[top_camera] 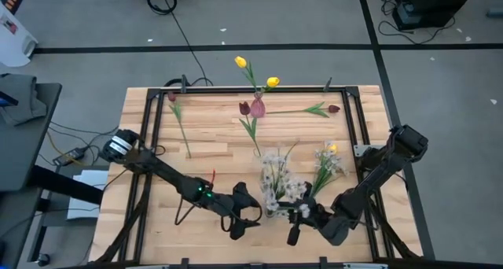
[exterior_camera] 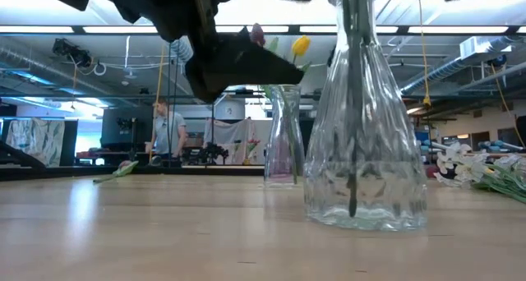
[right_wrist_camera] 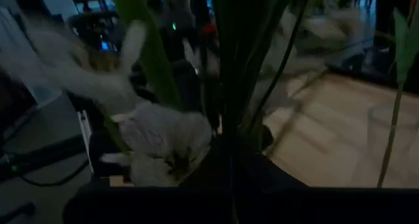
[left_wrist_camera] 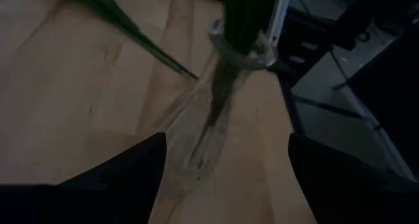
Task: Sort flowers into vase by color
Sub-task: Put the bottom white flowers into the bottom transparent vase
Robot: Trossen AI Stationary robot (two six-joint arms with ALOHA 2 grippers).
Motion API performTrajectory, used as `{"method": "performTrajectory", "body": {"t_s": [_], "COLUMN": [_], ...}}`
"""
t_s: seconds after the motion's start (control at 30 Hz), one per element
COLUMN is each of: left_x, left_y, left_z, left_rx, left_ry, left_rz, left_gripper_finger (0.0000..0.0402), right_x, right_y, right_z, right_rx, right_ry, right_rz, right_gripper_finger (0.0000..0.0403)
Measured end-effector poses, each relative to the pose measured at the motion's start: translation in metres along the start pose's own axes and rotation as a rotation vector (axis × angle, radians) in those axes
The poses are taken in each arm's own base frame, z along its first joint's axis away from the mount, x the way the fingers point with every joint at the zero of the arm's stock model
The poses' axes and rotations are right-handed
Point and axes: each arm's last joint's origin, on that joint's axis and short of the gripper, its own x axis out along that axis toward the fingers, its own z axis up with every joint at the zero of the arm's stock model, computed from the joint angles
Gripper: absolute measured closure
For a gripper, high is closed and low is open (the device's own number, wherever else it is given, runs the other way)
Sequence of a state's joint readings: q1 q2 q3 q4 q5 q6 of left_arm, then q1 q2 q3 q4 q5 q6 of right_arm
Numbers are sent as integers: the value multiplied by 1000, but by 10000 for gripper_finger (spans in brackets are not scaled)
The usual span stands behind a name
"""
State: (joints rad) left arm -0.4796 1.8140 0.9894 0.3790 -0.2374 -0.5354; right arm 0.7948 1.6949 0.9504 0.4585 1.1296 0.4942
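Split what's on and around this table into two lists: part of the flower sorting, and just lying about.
Part of the job:
near glass vase
far vase
yellow tulips
maroon tulips
white blossom sprays

Just lying about:
cables
person in background

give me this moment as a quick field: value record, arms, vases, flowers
left gripper: open, beside the near vase
right gripper: shut on white flower stems at the near vase
near vase: clear glass, upright, holds a white spray
far vase: pink, upright, holds yellow tulips
loose on table: maroon tulips, another white spray
background: a person beyond the table
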Motion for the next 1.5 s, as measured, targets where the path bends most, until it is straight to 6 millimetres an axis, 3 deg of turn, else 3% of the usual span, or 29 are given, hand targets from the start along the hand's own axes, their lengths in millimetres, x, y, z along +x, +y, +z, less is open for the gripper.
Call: {"method": "performTrajectory", "body": {"t_s": [0.37, 0.73, 1.2, 1.5], "left_x": [-7, -9, -9, -9], "left_y": [-4, -6, -7, -8], "left_z": [9, 8, 7, 7], "left_rx": [-27, -27, -81, -81], "left_ry": [-67, -65, -34, -23], "left_rz": [50, 45, -6, -20], "left_gripper_finger": [76, 76, 76, 76], "right_x": [12, 10, 9, 2], "right_y": [8, 11, 14, 16], "right_z": [-48, -54, -49, -38], "right_rx": [29, 33, 4, -80], "right_ry": [25, 26, 14, -2], "right_rz": [28, 42, 77, 88], "right_gripper_finger": [400, 394, 247, 188]}}
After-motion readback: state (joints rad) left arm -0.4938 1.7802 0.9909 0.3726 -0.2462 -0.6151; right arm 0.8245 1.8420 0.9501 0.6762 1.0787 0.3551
